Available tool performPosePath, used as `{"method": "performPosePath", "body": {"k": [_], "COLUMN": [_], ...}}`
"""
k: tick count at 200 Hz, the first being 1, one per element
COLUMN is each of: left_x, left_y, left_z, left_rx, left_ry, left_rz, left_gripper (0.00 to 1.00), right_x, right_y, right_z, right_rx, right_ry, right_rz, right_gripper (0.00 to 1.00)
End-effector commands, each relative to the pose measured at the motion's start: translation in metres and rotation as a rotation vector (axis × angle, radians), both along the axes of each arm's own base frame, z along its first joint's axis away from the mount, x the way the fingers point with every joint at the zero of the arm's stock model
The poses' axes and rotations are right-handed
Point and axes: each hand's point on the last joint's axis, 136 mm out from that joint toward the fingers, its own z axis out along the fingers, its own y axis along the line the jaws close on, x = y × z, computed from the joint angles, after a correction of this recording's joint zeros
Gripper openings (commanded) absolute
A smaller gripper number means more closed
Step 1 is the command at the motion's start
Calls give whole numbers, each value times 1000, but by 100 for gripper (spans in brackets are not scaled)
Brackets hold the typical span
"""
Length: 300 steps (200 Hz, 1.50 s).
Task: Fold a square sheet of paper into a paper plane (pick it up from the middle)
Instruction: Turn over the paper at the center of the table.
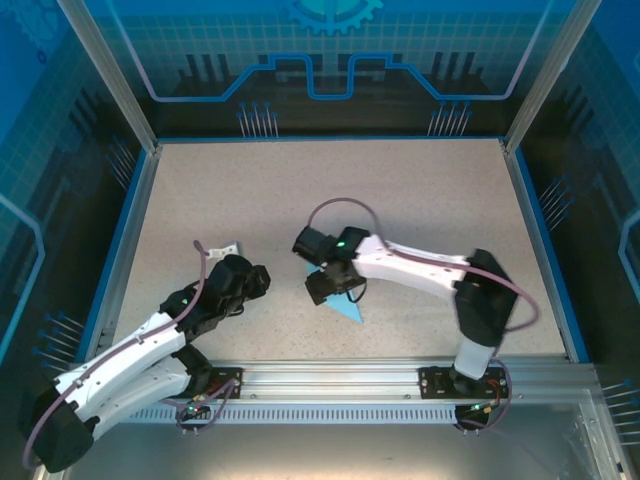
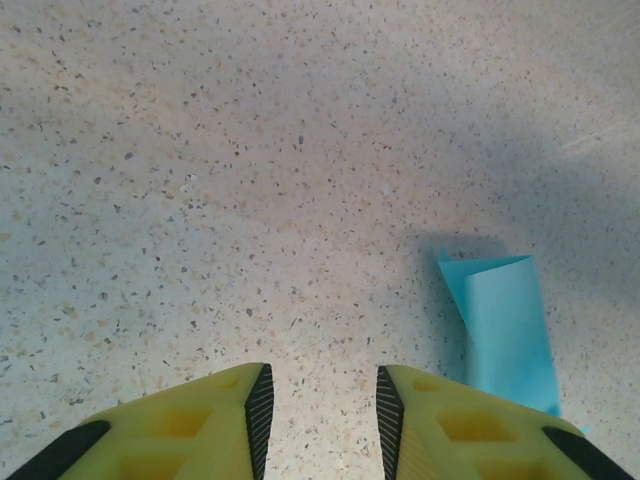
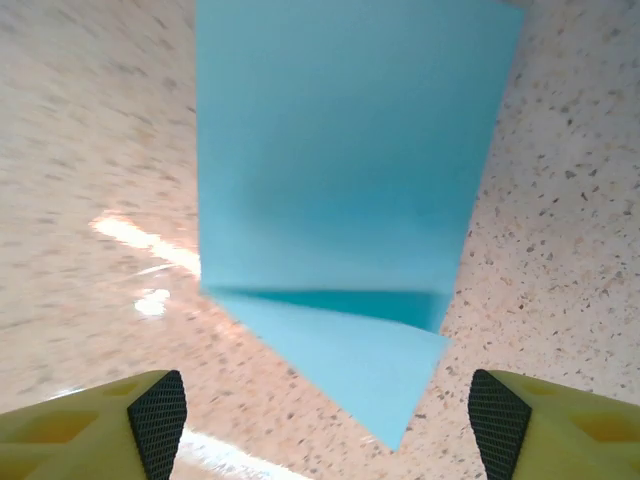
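Right tool: hovered spread wide, empty, over the half-folded sheet of paper near the middle of the tabletop's near edge. Left tool: stood parted, empty. Needed centred lowering, then flat creasing.

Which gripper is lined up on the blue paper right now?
The right gripper: its fingers are wide apart with the folded blue paper centred between them. The left gripper faces table, its gap narrower, the paper off to one side.

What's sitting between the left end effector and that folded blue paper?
Nothing: just bare speckled table between the left end effector and the folded blue paper, seen from the top camera.
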Motion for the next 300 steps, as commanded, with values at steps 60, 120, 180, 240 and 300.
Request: {"method": "performPosePath", "body": {"k": [60, 120, 180, 240, 300], "left_x": [10, 16, 21, 26, 29], "left_y": [-42, -60, -56, -61, -63], "left_z": [-5, -10, -17, -20, -12], "left_rx": [-81, -114, -111, -144, -178], "left_ry": [62, 119, 151, 161, 145], "left_rz": [-143, -172, -103, -72, -57], "left_gripper": [41, 41, 48, 54, 58], "right_x": [9, 12, 21, 12, 3], "right_y": [-24, -55, -44, -40, -27], "right_z": [36, 20, 17, 4, -1], "right_rx": [526, 665, 732, 626, 662], "right_ry": [-48, -40, -110, -6, 61], "right_rz": [-116, -178, -71, 52, 114], "right_gripper": [65, 53, 62, 61, 60]}}
